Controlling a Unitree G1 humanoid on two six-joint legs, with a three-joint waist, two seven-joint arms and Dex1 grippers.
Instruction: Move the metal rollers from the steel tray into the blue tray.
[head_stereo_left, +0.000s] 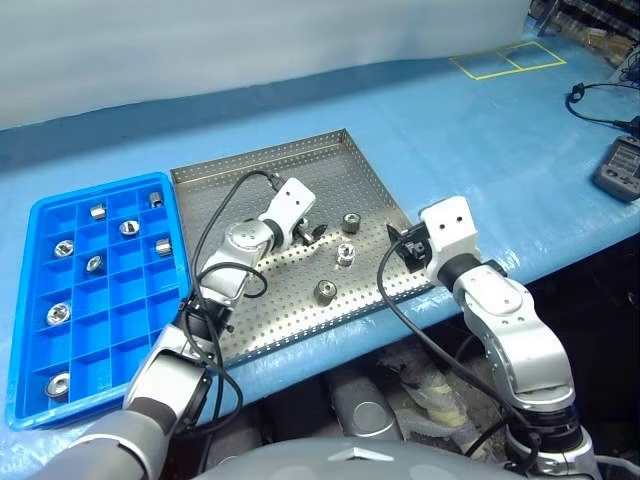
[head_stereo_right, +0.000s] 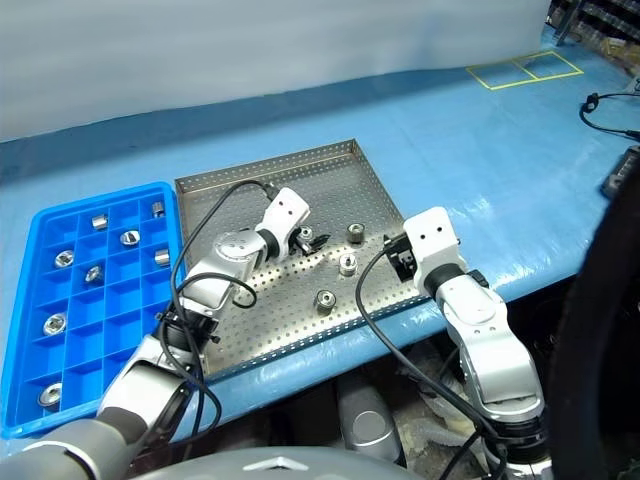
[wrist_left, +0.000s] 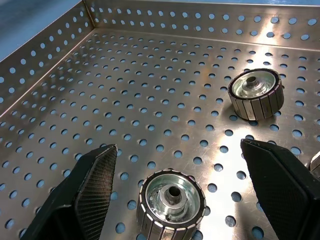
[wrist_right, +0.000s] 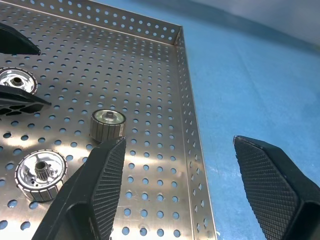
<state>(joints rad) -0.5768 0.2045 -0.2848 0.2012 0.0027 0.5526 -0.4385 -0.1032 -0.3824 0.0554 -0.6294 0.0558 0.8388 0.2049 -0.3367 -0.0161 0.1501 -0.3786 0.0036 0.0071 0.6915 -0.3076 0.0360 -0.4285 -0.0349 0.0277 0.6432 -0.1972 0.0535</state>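
The steel tray (head_stereo_left: 250, 180) lies mid-table with several metal rollers on its perforated floor: one far (head_stereo_left: 352, 222), one in the middle (head_stereo_left: 346, 253), one near (head_stereo_left: 326, 291). My left gripper (head_stereo_left: 312, 233) is low over the tray and open. In the left wrist view another roller (wrist_left: 171, 200) stands between its fingers (wrist_left: 92, 190) with gaps on both sides. The far roller (wrist_left: 256, 92) lies beyond it. My right gripper (wrist_right: 178, 142) hangs open and empty over the tray's right rim (wrist_right: 187, 125). The blue tray (head_stereo_left: 35, 330) at the left holds several rollers (head_stereo_left: 58, 313) in separate compartments.
The table is covered in blue sheet, and its front edge runs just below both trays. At the far right lie a grey device (head_stereo_left: 620, 168) and a black cable (head_stereo_left: 600, 95). A yellow taped rectangle (head_stereo_left: 508, 58) marks the back right.
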